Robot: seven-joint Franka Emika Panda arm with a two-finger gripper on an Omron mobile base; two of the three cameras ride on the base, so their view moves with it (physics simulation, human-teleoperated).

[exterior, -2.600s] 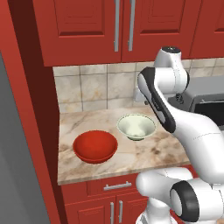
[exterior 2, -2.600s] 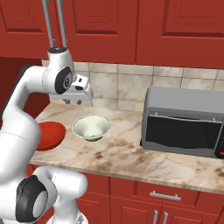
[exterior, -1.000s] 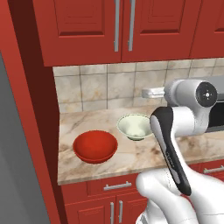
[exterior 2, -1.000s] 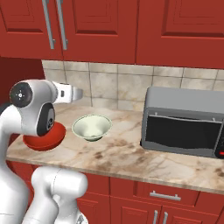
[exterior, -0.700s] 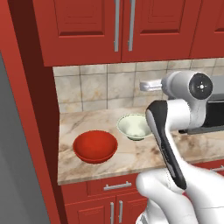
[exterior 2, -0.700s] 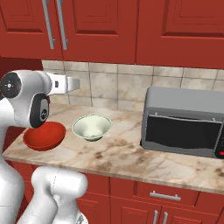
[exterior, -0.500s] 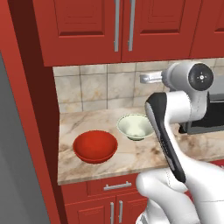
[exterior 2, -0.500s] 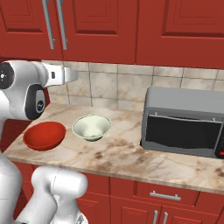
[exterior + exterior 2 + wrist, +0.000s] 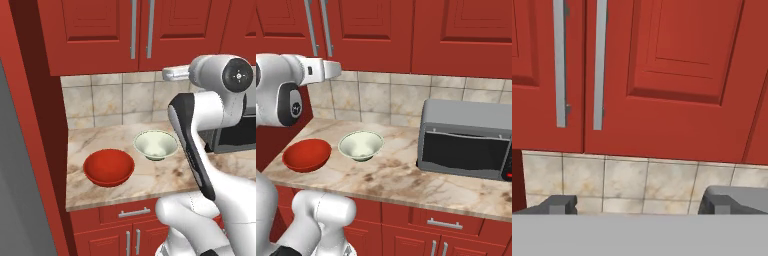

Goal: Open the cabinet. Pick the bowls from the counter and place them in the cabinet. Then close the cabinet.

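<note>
The veined counter carries the red bowl left and the pale bowl beside it, under the shut cabinet. The arm has risen since earlier; its gripper, fingers apart, seemingly faces the handles. Far right stands a microwave

The cabinet stands directly ahead of the pincer, both doors shut, its two vertical silver handles side by side ahead and left of the fingertips. The counter lies below the pincer. On it, upright and apart, sit the wider red bowl and the smaller pale bowl, both empty.
</note>
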